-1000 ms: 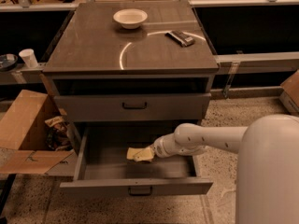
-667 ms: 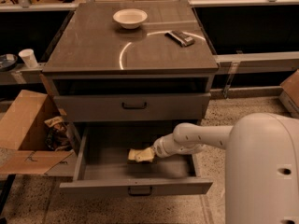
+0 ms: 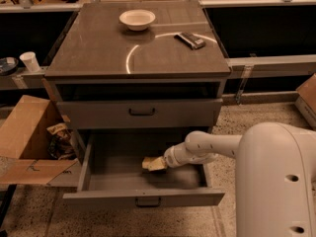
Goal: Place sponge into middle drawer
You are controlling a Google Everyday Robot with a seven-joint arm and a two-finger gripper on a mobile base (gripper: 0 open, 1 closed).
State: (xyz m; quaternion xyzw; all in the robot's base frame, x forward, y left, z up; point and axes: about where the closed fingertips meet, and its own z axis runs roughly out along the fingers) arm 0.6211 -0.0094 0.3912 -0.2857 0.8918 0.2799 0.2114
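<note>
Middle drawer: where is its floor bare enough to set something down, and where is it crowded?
The middle drawer is bare in its left half, between its left wall and the sponge, and along its front. Right of centre is crowded: the end effector sits at the sponge.

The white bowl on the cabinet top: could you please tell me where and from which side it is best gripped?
Probably at its rim, pinched from straight above: the white bowl stands upright with its mouth open. The gripper is down in the open middle drawer, at the sponge.
</note>
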